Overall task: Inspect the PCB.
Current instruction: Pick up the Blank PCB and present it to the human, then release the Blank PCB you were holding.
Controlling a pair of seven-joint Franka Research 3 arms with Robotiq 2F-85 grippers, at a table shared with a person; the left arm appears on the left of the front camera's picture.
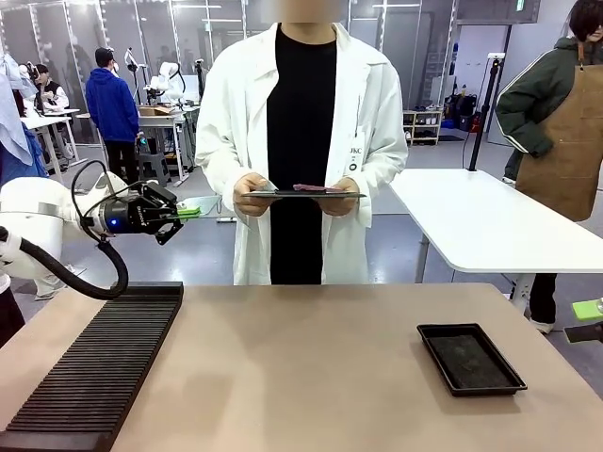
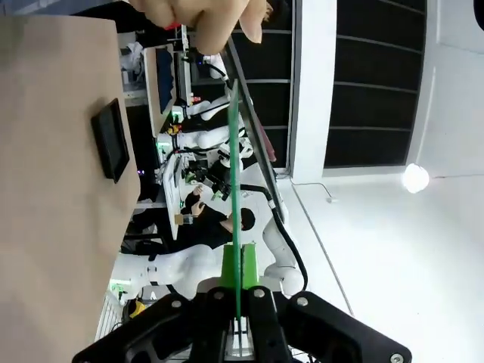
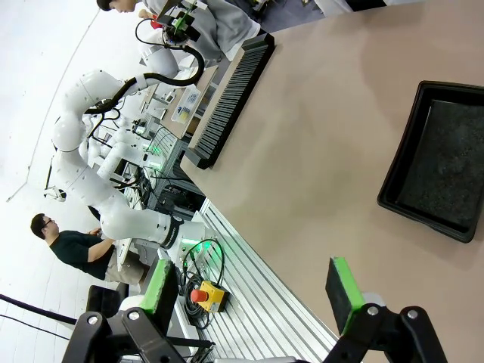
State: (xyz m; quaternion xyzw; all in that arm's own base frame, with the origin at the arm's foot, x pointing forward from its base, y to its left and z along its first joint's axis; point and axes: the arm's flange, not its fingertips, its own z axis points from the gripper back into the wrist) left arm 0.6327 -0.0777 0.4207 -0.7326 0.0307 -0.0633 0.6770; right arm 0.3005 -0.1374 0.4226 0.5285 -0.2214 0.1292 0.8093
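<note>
— What is seen on the surface?
— A plain, matte tan table (image 1: 320,377) is shown. A long black ribbed rack (image 1: 94,372) is laid along its left edge. A shallow black tray (image 1: 469,358) is set toward the right, well apart from the rack.
— Where is the PCB found?
— The PCB (image 2: 235,174) is held in the air beyond the table's far left. One end is clamped between the green pads of the left gripper (image 1: 188,213). From the left wrist it is seen edge-on, as a thin green line running away from the fingers toward a hand of the person in a white coat (image 1: 301,113).
— Is it touched by that hand?
— That cannot be told; the board's far end is only seen close to it. A dark tablet (image 1: 306,194) is held flat in both of that person's hands.
— And the right gripper?
— The right gripper (image 3: 253,291) is held off the table's right side, its fingers spread wide with nothing between them.
— What is made out of the room?
— A grey floor (image 1: 396,250) and a white table (image 1: 490,221) behind on the right are seen. A bystander in a blue jacket (image 1: 111,104) is seen far back on the left, and one in a brown apron (image 1: 565,141) at the right edge
</note>
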